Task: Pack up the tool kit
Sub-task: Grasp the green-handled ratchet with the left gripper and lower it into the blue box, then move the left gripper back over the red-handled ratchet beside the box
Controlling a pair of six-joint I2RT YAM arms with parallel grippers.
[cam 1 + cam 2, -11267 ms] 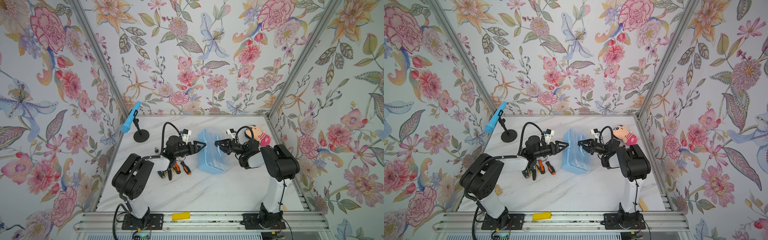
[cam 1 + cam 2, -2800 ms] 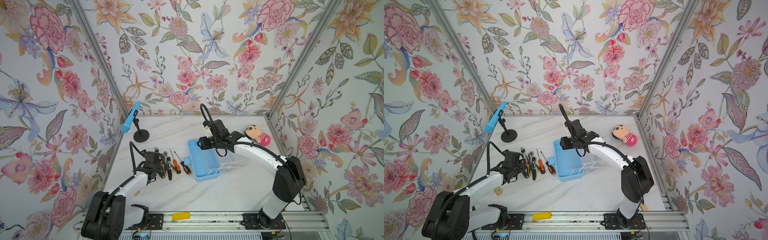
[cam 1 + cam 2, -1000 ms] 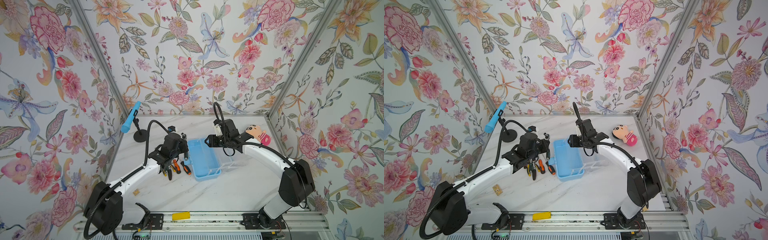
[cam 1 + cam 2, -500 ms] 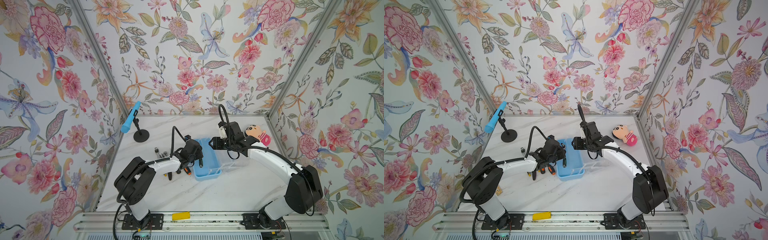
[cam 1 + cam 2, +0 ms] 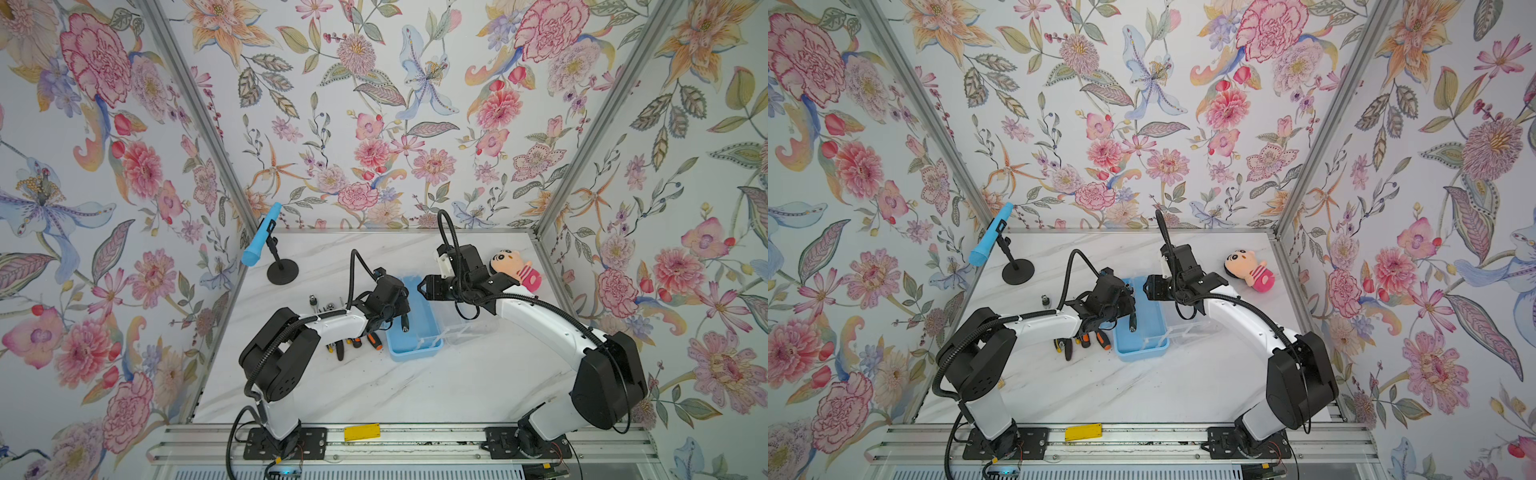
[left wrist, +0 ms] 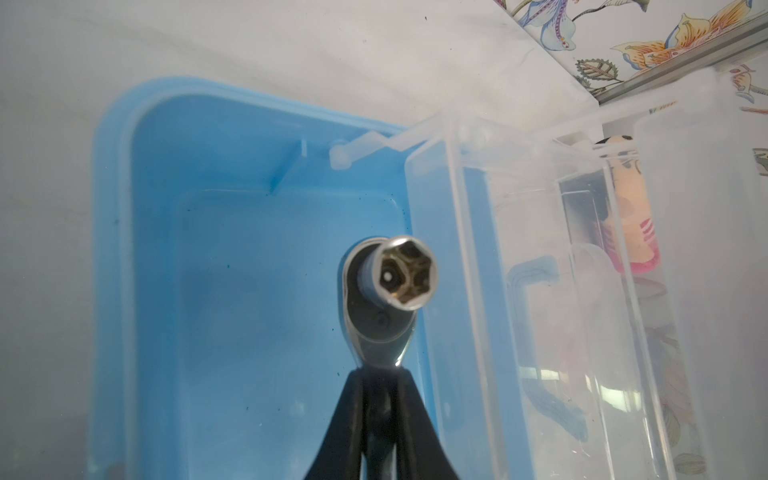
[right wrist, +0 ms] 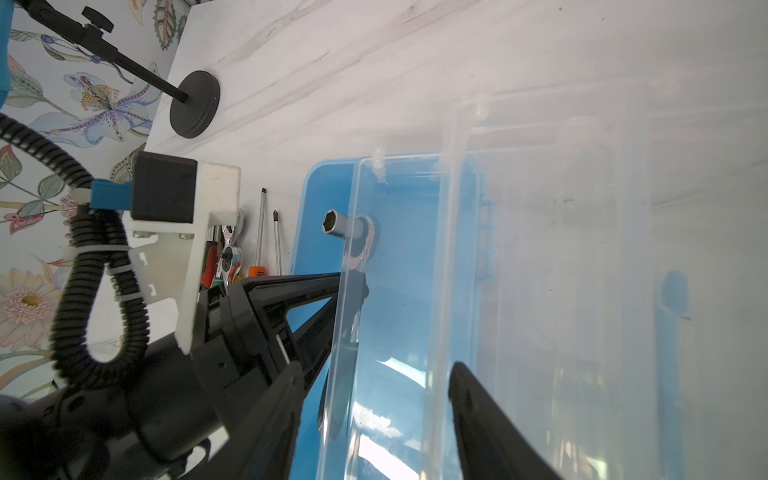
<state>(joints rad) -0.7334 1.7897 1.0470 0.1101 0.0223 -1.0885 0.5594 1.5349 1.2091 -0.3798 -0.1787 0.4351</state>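
Several screwdrivers (image 5: pixel 376 341) beside blue box (image 5: pixel 413 355); clear lid (image 5: pixel 473 328) near doll (image 5: pixel 505 262)

Light-blue plastic box (image 5: pixel 411 355) lies open mid-frame, clear lid (image 5: pixel 469 328) laid rightward; chrome socket ratchet (image 6: pixel 386 307) hangs above it; orange-black screwdrivers (image 5: pixel 376 341) lie left.

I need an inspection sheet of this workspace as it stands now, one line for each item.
Surface: white marble table, a few dark specks.
Job's things: blue box open, clear lid folded to its right; ratchet held over the box; screwdrivers lying left of it.
Clutter: plush doll at the far right; blue microphone on a black stand, far left.
Grippers: left gripper shut on the ratchet; right gripper at the lid, jaws apart, grip unclear.
Cables: black hoses arch above both wrists.
Surroundings: floral walls, metal rail in front.
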